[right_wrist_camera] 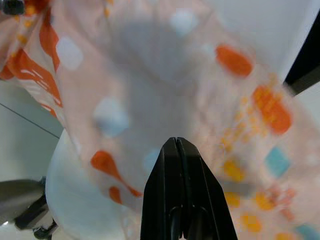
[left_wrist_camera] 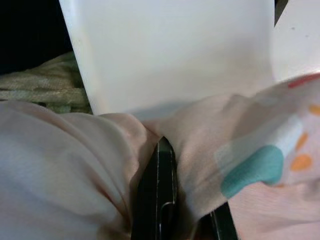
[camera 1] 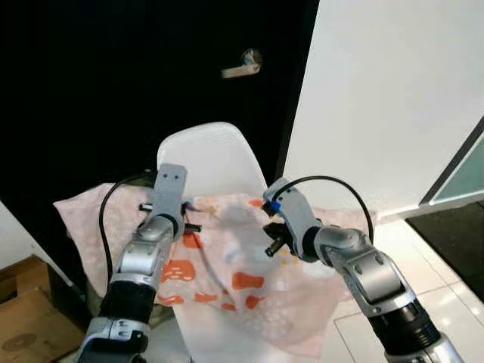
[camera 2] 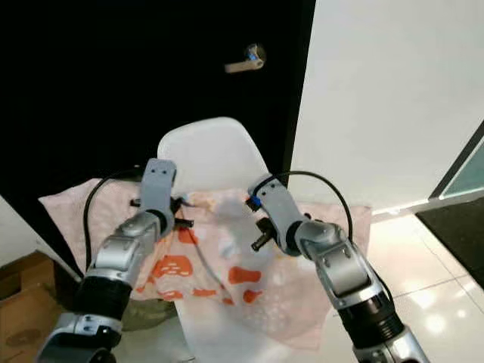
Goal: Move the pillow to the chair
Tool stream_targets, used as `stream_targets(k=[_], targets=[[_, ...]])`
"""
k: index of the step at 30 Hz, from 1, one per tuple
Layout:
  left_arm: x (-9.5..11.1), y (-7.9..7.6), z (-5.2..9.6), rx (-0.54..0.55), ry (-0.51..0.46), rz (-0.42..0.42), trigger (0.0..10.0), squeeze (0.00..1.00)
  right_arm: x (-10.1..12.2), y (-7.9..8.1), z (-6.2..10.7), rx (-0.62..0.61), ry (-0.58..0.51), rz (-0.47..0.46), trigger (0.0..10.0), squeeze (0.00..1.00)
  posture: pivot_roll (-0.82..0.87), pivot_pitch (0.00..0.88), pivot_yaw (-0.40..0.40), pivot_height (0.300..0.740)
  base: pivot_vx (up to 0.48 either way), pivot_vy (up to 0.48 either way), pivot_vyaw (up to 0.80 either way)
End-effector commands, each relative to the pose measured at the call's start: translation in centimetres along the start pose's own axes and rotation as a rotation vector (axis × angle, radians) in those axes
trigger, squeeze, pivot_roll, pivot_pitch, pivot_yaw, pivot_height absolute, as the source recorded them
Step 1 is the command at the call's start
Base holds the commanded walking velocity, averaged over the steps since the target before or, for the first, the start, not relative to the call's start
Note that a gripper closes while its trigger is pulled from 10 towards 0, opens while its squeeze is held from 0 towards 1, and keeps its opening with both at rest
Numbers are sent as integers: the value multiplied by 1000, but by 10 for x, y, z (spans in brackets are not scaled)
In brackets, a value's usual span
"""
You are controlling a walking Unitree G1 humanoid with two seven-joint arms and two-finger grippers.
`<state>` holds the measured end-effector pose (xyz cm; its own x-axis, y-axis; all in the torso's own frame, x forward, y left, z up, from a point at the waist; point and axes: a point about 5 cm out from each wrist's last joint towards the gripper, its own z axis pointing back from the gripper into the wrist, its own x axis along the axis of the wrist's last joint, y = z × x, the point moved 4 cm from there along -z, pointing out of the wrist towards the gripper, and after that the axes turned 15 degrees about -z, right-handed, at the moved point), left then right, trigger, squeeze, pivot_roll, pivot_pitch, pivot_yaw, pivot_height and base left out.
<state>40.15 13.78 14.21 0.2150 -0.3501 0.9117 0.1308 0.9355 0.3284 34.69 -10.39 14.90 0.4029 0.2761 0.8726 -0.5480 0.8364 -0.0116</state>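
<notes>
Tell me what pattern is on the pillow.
The pillow is pale pink with orange, light blue and yellow blotches; the right wrist view shows it best.

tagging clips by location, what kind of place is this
Probably indoors in a home, near a doorway: a dark door with a lever handle, a white wall, glossy floor tiles and a white chair draped with a patterned pillow.

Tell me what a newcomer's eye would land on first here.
The pale pink pillow with orange patches, draped over the seat of the white chair and spilling off both sides. Both silver arms reach over it, the left claw pinching its fabric and the right claw shut and empty. Behind stands a black door with a silver handle.
</notes>
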Motion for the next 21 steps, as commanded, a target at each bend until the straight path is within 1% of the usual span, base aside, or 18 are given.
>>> stream_targets(k=[1, 7, 9, 16, 17, 18, 19, 21], targets=[[0, 2, 0, -3, -4, -30, 10000, 0, -10, -1, -2, -8, 40, -19, 10000, 0, -204, 127, 17, 604, 0, 0, 0], [-2, 5, -1, 7, -6, -52, 10000, 0, -13, -3, -2, -24, 51, -31, 10000, 0, -205, 124, 19, 579, 0, 0, 0], [-1, 9, -1, 26, -13, -59, 10000, 0, -11, -4, -2, -26, 38, -37, 10000, 0, -206, 124, 19, 579, 0, 0, 0], [-5, 14, -3, 30, -6, -67, 10000, 0, -10, -5, -2, -35, 32, -36, 10000, 0, -208, 115, 18, 579, 0, 0, 0], [-6, 14, -3, 29, -7, -68, 10000, 227, -9, -5, -2, -35, 29, -35, 10000, 0, -210, 110, 18, 579, 0, 0, 0], [-6, 14, -3, 29, -7, -68, 10000, 227, -9, -5, -2, -35, 29, -35, 10000, 0, -210, 110, 18, 579, 0, 0, 0], [-7, 15, -3, 29, -8, -68, 10000, 996, -9, -5, -2, -36, 26, -34, 10000, 0, -210, 110, 18, 579, 0, 0, 0], [-7, 16, -3, 37, -12, -75, 10000, 1000, -8, -6, -1, -38, 22, -32, 10000, 0, -213, 105, 18, 579, 0, 0, 0]])
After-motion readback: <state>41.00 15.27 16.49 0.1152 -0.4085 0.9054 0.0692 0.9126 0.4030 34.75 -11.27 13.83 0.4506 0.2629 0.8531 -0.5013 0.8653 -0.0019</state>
